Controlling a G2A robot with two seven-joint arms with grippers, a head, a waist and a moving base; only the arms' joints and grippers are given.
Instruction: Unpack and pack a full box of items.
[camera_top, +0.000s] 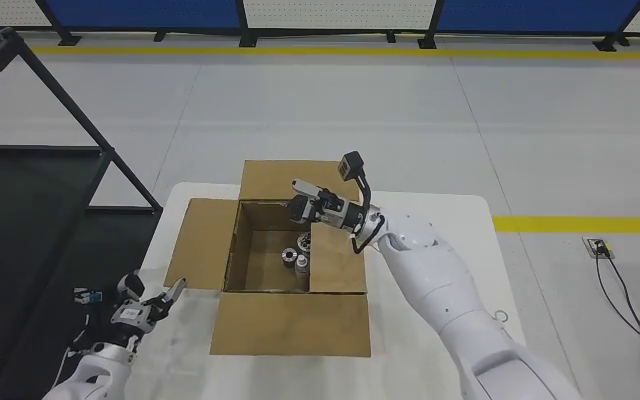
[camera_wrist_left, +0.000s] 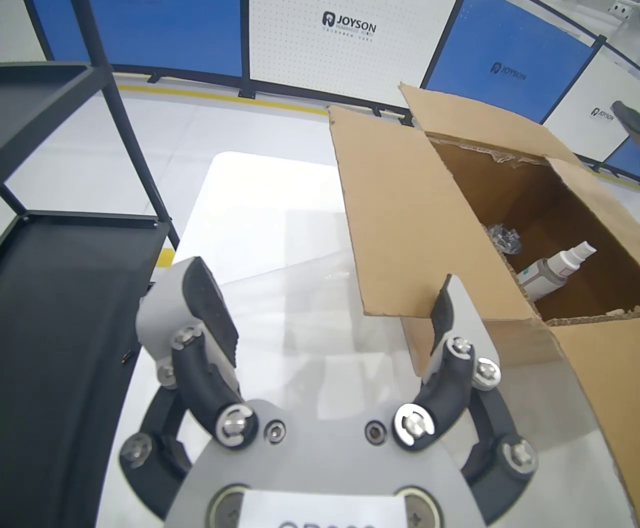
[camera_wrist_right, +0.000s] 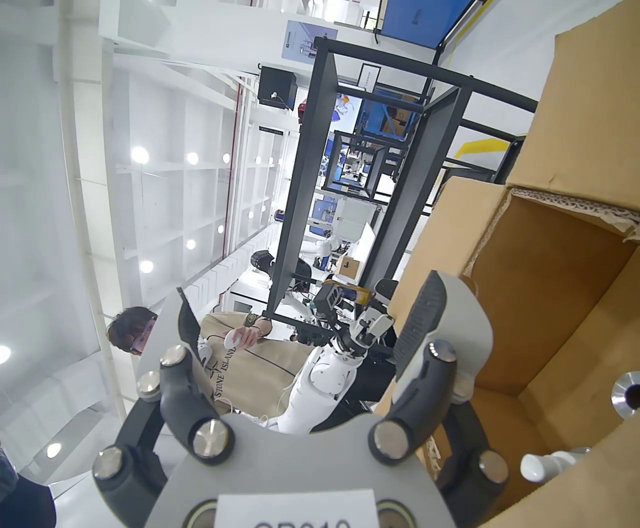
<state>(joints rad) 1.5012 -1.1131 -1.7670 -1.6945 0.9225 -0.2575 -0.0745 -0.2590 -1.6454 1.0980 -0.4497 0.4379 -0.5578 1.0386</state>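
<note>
An open cardboard box stands in the middle of the white table, with its left, far and near flaps spread out and its right flap lying inward. Inside lie a white spray bottle and a small metal part. My right gripper hangs open and empty over the box's far edge; beneath it I see the bottle's cap and a metal cylinder. My left gripper is open and empty, low over the table's near left corner, pointing at the left flap.
A black metal shelf rack stands just off the table's left side, close to my left gripper. Bare white table lies to the right of the box and between the left flap and the rack.
</note>
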